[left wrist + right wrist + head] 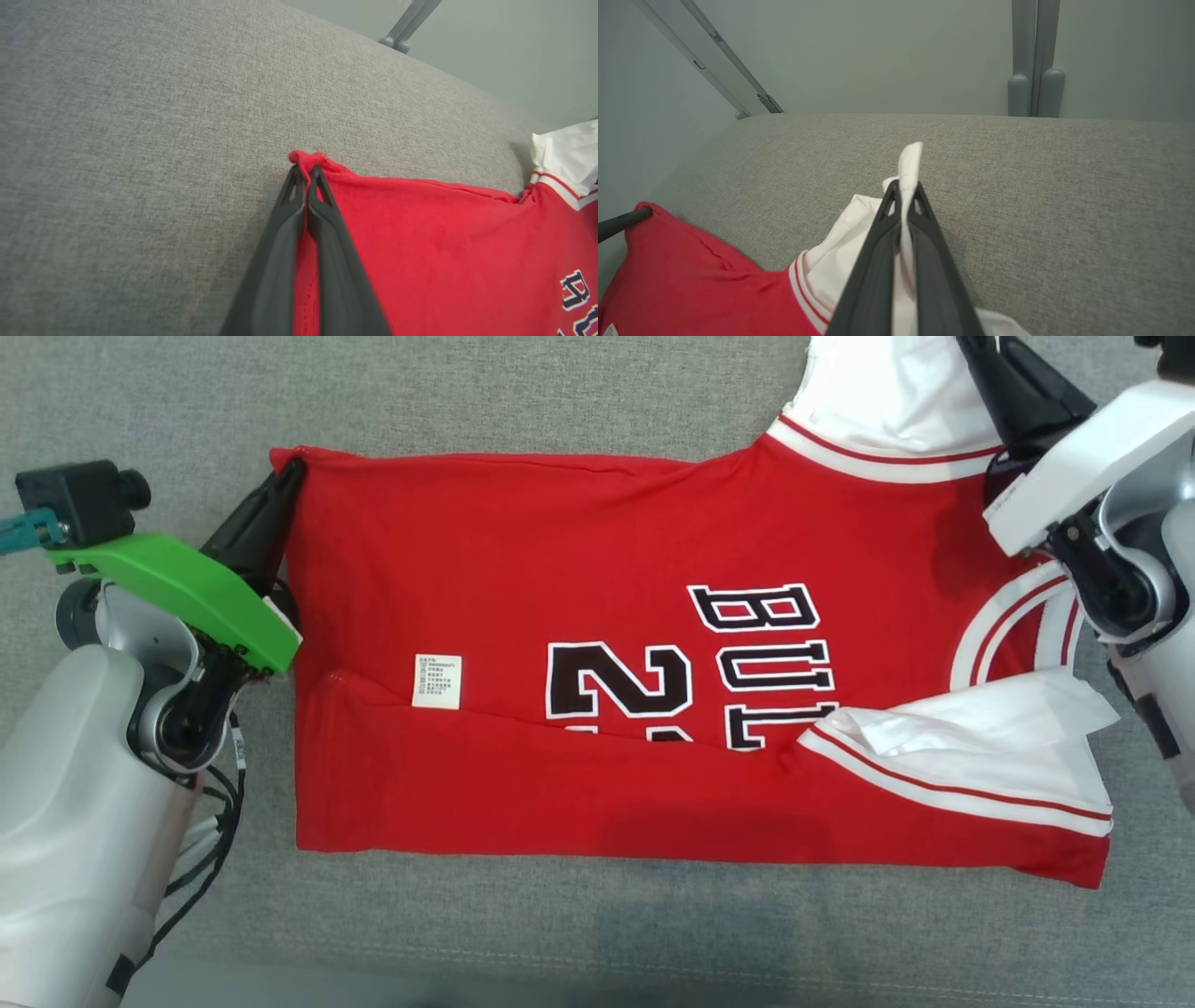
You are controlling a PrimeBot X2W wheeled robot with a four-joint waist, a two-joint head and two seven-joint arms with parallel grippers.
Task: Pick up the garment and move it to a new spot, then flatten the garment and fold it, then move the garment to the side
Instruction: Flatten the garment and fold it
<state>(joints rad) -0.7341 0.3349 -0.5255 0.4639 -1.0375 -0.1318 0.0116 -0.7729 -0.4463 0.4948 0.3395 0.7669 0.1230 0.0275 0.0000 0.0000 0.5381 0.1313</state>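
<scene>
The garment (607,616) is a red basketball jersey with white sleeves and black lettering, spread sideways on a grey cushion. Its near long edge is folded up over the numbers. My left gripper (291,469) is shut on the far hem corner at the left; the left wrist view has the red cloth (444,233) pinched between the fingertips of that gripper (307,169). My right gripper (906,189) is shut on the white sleeve (909,161) at the far right, its dark fingers (1013,383) at the head view's top right edge. The left gripper's fingertip (623,221) pokes in at the right wrist view's left edge.
The grey fabric cushion (560,924) stretches around the jersey on all sides. Beyond its far edge stand a pale wall and grey metal legs (1036,70), plus a slanted grey bar (710,51). A white care label (438,680) lies on the jersey.
</scene>
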